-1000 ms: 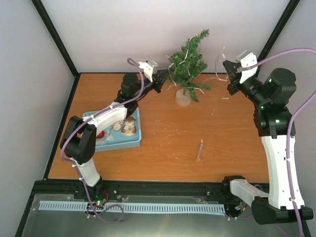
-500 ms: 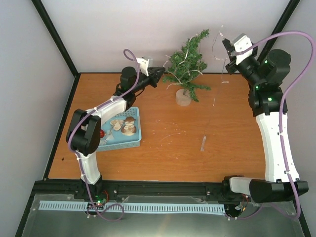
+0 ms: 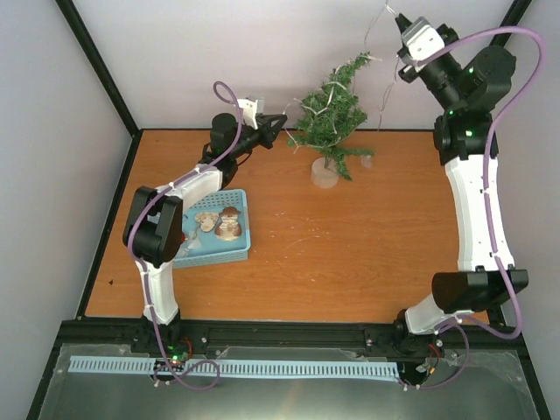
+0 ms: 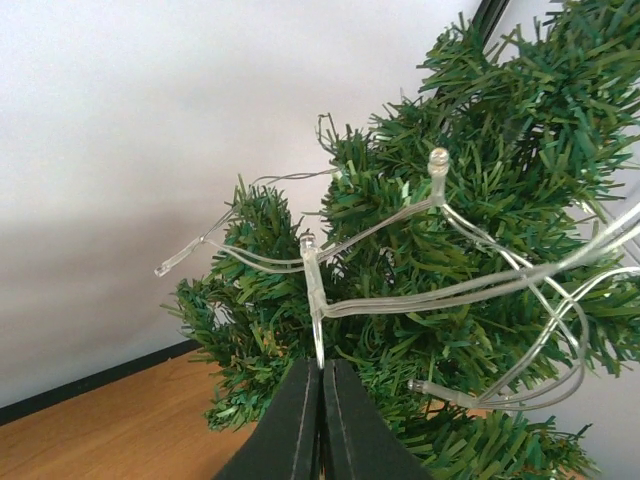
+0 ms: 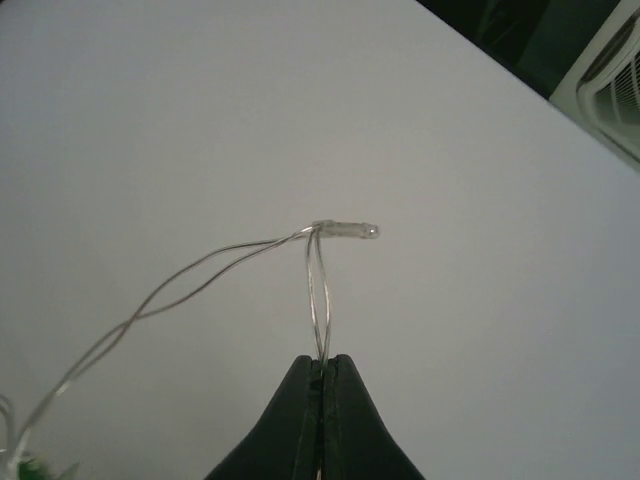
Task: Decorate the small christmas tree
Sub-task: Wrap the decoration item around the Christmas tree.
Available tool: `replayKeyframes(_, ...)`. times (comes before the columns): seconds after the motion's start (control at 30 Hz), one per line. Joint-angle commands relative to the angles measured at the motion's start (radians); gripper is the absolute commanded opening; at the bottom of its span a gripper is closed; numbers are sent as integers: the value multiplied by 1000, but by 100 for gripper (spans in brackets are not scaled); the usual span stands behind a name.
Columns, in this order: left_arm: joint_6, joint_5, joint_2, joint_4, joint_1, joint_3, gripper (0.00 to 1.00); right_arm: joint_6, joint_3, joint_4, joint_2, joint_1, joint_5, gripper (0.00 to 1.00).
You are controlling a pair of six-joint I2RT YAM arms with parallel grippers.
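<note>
The small christmas tree (image 3: pixel 332 118) stands at the back of the table on a round pale base (image 3: pixel 325 174); it fills the left wrist view (image 4: pixel 480 260). A clear string of lights (image 3: pixel 381 92) is draped over its branches (image 4: pixel 430 290). My left gripper (image 3: pixel 282 122) is at the tree's left side, shut on the light wire (image 4: pixel 316 320). My right gripper (image 3: pixel 399 19) is raised high, above and right of the tree top, shut on the other end of the wire (image 5: pixel 319 300), with one small bulb (image 5: pixel 350 230) just past its tips.
A blue tray (image 3: pixel 238 252) with several ornaments sits left of centre, beside the left arm. The white back wall is close behind the tree. Black frame posts (image 3: pixel 98 66) stand at the rear corners.
My right gripper has risen and moved back, lifting the light string off the table; the loose end that lay mid-table is gone from there. My left gripper shifted slightly away from the tree.
</note>
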Motion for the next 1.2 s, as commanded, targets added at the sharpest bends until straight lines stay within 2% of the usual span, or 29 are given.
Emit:
replayKeyframes(0.0, -43, 29, 35, 25, 21, 61, 1, -134, 138, 1, 78, 3, 33, 3)
replayKeyframes(0.4, -57, 42, 61, 58, 26, 63, 1, -343, 406, 51, 364, 0, 132, 3)
replayKeyframes(0.63, -60, 57, 77, 34, 27, 96, 1, -305, 521, 4, 522, -3, 155, 3)
replayKeyframes(0.83, -70, 63, 96, 8, 35, 109, 2, -180, 654, -70, 648, -26, 183, 3)
replayKeyframes(0.93, -48, 59, 89, -23, 39, 110, 10, -157, 658, -116, 662, -28, 174, 3)
replayKeyframes(1.0, 1, 57, 71, -58, 40, 108, 21, -151, 649, -149, 659, -28, 154, 3)
replayKeyframes(1.1, 128, 72, 26, -115, 40, 95, 38, -142, 614, -161, 634, -28, 130, 3)
replayKeyframes(1.17, 224, 71, -5, -170, 40, 89, 44, -138, 582, -151, 615, -28, 118, 3)
